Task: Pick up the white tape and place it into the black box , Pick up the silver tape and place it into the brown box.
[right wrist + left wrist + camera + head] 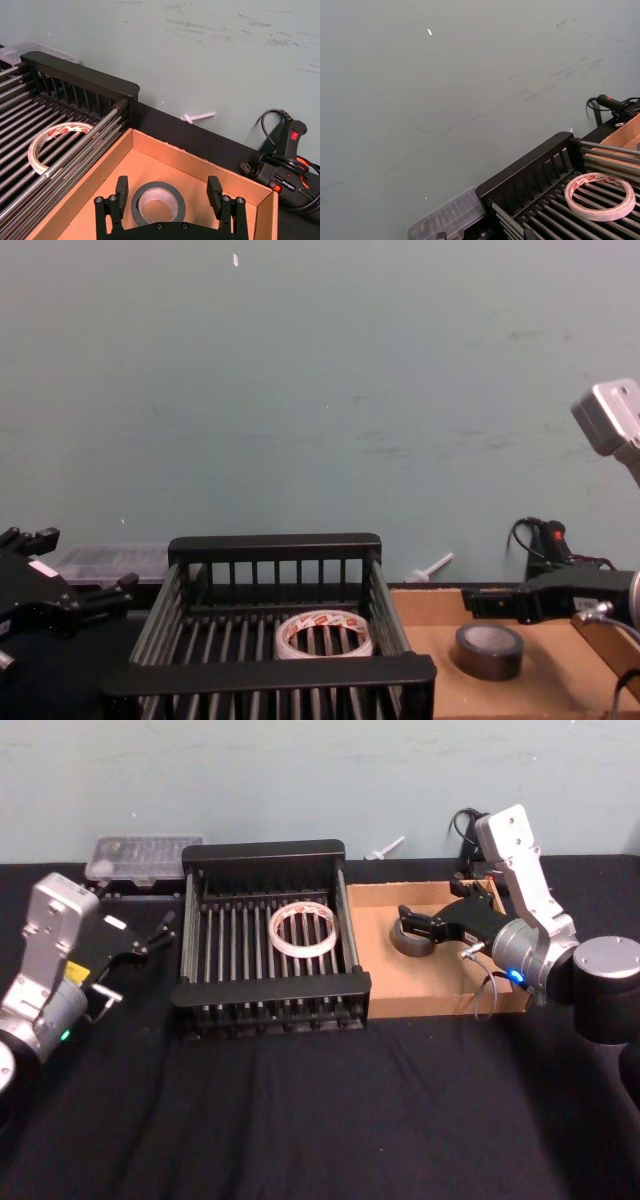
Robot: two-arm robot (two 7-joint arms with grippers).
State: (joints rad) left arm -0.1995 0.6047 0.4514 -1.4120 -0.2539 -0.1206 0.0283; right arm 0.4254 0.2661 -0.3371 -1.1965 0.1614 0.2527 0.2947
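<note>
1. The left gripper is just to the left of the black box, low over the dark table cloth. Its two black fingers stand apart and hold nothing.
2. A clear plastic case lies on the cloth behind the left gripper, beside the back left corner of the black box.
3. The black box is a plastic crate with thick rims, barred walls and a floor made of long thin bars.
4. The white tape lies flat on those bars, inside the black box and a bit right of its middle. It is a thin, wide, white ring with red-and-white print inside — nothing touches it.
5. The brown box is a low cardboard tray that sits right against the right side of the black box.
6. The silver tape lies flat in the brown box, near the wall next to the black box. It is a small, thick, dark grey roll with a pale core.
7. The right gripper reaches into the brown box — its fingers are spread wide, one on each side of the silver tape, not squeezing it.
8. A black glue gun with a cord lies behind the brown box.
</note>
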